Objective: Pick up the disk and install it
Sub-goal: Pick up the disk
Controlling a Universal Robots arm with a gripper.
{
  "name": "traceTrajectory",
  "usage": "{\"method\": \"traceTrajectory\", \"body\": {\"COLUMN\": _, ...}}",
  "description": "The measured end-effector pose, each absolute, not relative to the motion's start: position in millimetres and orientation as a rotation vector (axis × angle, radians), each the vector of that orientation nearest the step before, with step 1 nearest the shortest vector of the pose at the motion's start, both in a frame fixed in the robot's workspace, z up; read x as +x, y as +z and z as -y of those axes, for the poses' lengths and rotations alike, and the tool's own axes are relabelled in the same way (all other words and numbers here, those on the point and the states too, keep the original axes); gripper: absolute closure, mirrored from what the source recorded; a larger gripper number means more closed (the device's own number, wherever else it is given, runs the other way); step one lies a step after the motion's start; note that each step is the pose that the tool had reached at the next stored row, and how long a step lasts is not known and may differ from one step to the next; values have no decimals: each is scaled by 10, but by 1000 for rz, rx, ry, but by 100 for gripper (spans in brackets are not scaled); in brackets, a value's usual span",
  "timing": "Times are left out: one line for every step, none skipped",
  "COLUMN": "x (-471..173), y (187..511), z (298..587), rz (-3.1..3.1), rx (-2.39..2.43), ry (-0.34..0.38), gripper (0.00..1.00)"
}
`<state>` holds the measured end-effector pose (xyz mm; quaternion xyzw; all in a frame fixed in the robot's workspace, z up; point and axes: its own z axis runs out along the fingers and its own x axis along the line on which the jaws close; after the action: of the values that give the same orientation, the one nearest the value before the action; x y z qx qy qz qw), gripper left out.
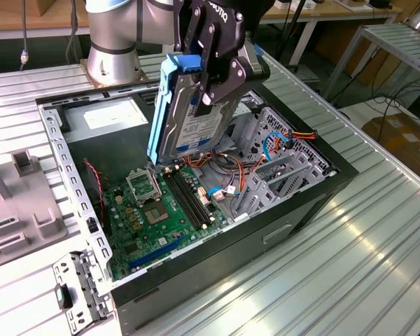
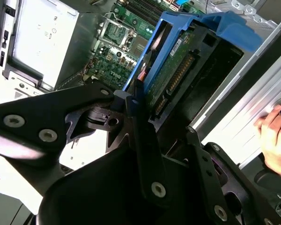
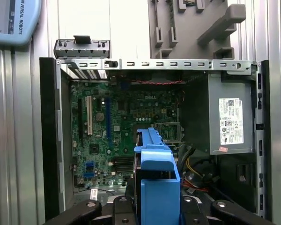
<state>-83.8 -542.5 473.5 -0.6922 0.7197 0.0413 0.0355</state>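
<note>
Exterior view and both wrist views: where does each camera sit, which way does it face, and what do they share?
Exterior view: off the arm, high beside the case, angled down; shows arm and tool gripping the disk.
First wrist view: on the wrist, facing straight down into the case at the motherboard; tool and disk in the foreground.
Second wrist view: on the wrist, facing along the fingers at the disk's circuit side; a person's hand beyond.
Shared: both wrist views show the power supply; all show the disk.

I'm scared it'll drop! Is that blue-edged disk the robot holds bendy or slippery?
Probably stiff: the disk hangs on edge from the fingers without sagging. Likely heavy for its size, being metal. Its smooth blue rails might slip.
</note>
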Motion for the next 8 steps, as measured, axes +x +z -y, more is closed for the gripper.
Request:
{"method": "traceTrajectory", "body": {"x": -838, "y": 4733, "z": 5436, "rz": -2211, "rx": -2127, "ry": 127, "gripper": 64}}
{"method": "traceTrajectory", "body": {"x": -838, "y": 4732, "z": 5448, "rz": -2211, "rx": -2127, "ry": 127, "gripper": 64}}
{"method": "traceTrajectory", "body": {"x": -838, "y": 4730, "z": 5461, "rz": -2211, "rx": -2127, "ry": 127, "gripper": 64}}
{"method": "traceTrajectory", "body": {"x": -838, "y": 4729, "z": 5473, "rz": -2211, "rx": -2127, "ry": 127, "gripper": 64}}
{"method": "traceTrajectory", "body": {"x": -838, "y": 4728, "z": 5488, "rz": -2211, "rx": -2127, "ry": 127, "gripper": 64}}
{"method": "traceTrajectory", "body": {"x": -838, "y": 4725, "z": 5511, "rz": -2211, "rx": -2127, "ry": 127, "gripper": 64}}
{"method": "traceTrajectory", "body": {"x": -838, "y": 4722, "z": 5533, "rz": -2211, "rx": -2127, "ry": 127, "gripper": 64}}
{"method": "traceTrajectory", "body": {"x": -838, "y": 4718, "z": 5560, "rz": -2211, "rx": -2126, "ry": 127, "gripper": 64}}
